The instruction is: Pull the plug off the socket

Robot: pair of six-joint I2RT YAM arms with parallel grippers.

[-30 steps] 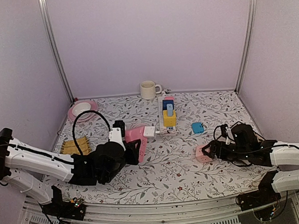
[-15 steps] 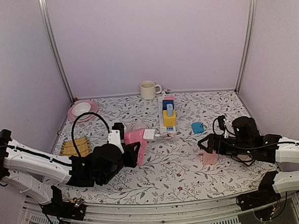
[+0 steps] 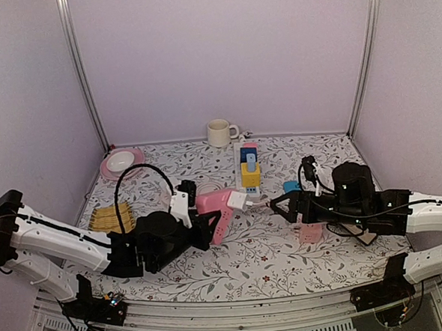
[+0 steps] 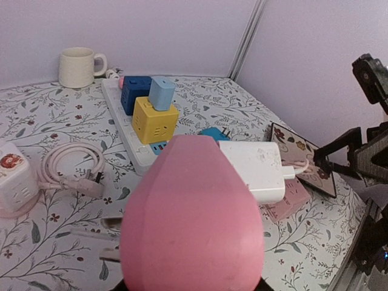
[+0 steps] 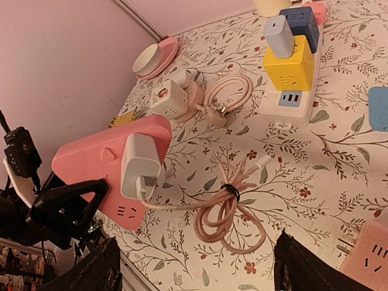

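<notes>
My left gripper (image 3: 210, 225) is shut on a pink power socket (image 3: 213, 208) and holds it above the table. The socket fills the left wrist view (image 4: 194, 212) and hides the jaws there. A white plug (image 3: 237, 200) sits in the socket's face, pointing right; it also shows in the left wrist view (image 4: 254, 171). In the right wrist view the plug (image 5: 142, 162) trails a bundled pink cable (image 5: 233, 209) hanging from the socket (image 5: 91, 163). My right gripper (image 3: 276, 203) is open and empty, just right of the plug, its jaws wide in the right wrist view (image 5: 194, 273).
A white power strip (image 3: 246, 185) with yellow and blue cube adapters lies at the back centre. A cup (image 3: 219, 132), a pink plate (image 3: 122, 162), a blue adapter (image 3: 291, 187), a small pink socket (image 3: 310, 232) and a white cube socket (image 4: 13, 177) with its cord lie around.
My left gripper has carried the pink socket right and a little higher. My right gripper has moved left and up, away from the small pink socket, to just beside the plug.
</notes>
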